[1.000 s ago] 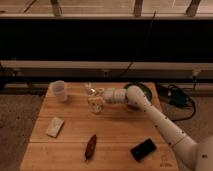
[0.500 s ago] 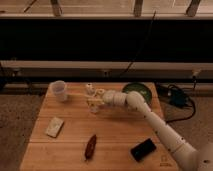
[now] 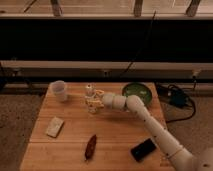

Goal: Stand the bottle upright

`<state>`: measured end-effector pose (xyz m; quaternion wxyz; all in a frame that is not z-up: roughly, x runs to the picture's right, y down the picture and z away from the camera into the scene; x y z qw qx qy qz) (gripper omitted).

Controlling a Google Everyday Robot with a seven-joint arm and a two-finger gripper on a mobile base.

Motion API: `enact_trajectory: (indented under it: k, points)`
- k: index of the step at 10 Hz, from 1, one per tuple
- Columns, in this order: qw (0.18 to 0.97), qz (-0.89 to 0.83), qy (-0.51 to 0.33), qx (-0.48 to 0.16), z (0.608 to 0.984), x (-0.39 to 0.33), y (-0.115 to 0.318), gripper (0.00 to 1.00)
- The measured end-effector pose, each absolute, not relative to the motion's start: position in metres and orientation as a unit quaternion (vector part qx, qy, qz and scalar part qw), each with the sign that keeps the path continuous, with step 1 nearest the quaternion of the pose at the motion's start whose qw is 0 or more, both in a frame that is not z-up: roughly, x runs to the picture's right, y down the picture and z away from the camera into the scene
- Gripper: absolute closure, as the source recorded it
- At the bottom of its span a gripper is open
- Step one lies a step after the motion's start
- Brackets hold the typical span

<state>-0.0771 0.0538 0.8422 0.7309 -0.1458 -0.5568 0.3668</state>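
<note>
Wooden table (image 3: 115, 135) seen from above, with a dark wall and rail behind it. Robot arm (image 3: 150, 122) reaches in from 4 o'clock toward the table's middle back. Its gripper (image 3: 94, 102) sits left of centre, near the back edge. The fingers are spread. Bottle (image 3: 89, 91), small and pale with a white cap, appears between the gripper's fingers, seemingly upright; whether the two touch is unclear. White cup (image 3: 59, 90) stands at 9 o'clock of the bottle, near the table's back left corner. Green bowl (image 3: 137, 93) sits at 3 o'clock of the bottle, behind the arm. Pale sponge (image 3: 54, 127) lies at the left. Brown object (image 3: 91, 147) lies near the front edge. Black object (image 3: 143, 149) lies at front right.
</note>
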Motion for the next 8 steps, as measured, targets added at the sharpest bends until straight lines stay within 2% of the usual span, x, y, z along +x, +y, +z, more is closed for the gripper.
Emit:
enact_trajectory:
  k: [2,5,8]
  points:
    - [0.729,0.366,-0.561,-0.141,0.84,-0.079,0.055,0.21]
    - [0.733,0.371,-0.551,-0.149,0.838,-0.058,0.055,0.41]
    - [0.732,0.37,-0.552,-0.148,0.837,-0.068,0.056,0.41]
